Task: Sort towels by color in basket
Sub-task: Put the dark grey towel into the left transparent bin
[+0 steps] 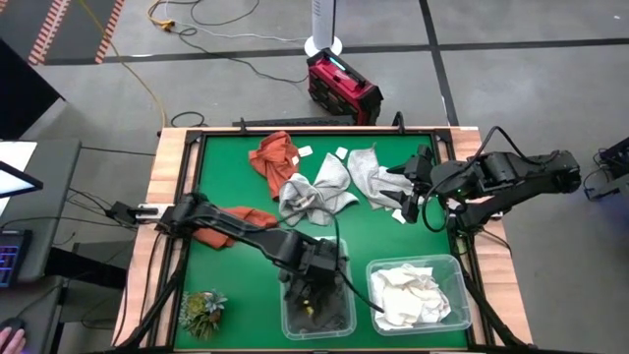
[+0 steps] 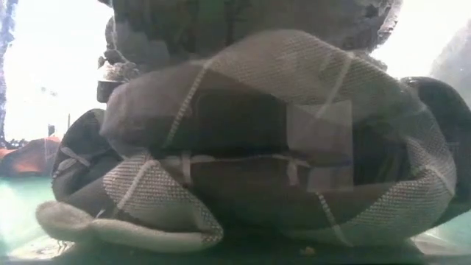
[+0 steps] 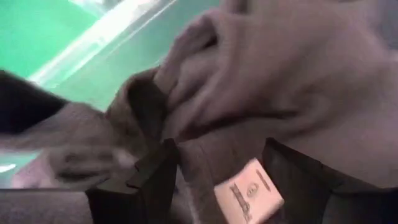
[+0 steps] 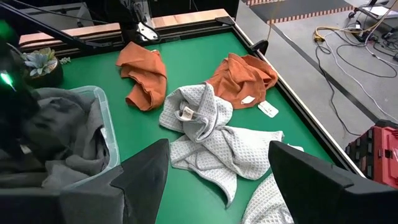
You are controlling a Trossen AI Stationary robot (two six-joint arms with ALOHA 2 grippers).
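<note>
I am hovering the left hand (image 1: pixel 316 285), fingers partly open and gripping nothing, inside the lower-middle bin (image 1: pixel 339 324) over dark grey towels (image 3: pixel 298 87). The right hand (image 1: pixel 411 187), partly open and empty, is holding still over light grey towels (image 1: pixel 316 192) at center. I should be lifting straight up so no cloth snags.

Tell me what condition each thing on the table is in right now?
Left claw: open, down in the bin of dark towels.
Right claw: open, over a light grey towel.
Dark grey towels: piled in clear bin.
White towels: crumpled in second bin.
Orange towels: loose on mat.
Light grey towels: crumpled, unsorted.
</note>
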